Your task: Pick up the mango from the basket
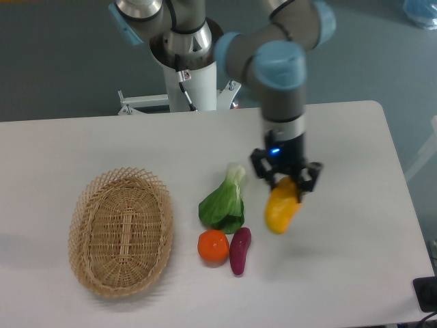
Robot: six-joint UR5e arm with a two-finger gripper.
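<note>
We see the black two-finger gripper [285, 183] clenched on the glossy yellow-orange mango [281, 207], right of the oval wicker basket [102, 273]; the fruit is already lifted.

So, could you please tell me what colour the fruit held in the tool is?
The mango is glossy yellow-orange, clearest in the fixed camera view.

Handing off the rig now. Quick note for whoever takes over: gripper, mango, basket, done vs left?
Gripper: shut on the mango, held in the air right of the leafy green, the orange and the purple vegetable.
Basket: on the table's left side, nothing in it.
Done: mango picked out of the basket.
Left: nothing of the pick itself; the mango has no set-down spot assigned.
</note>
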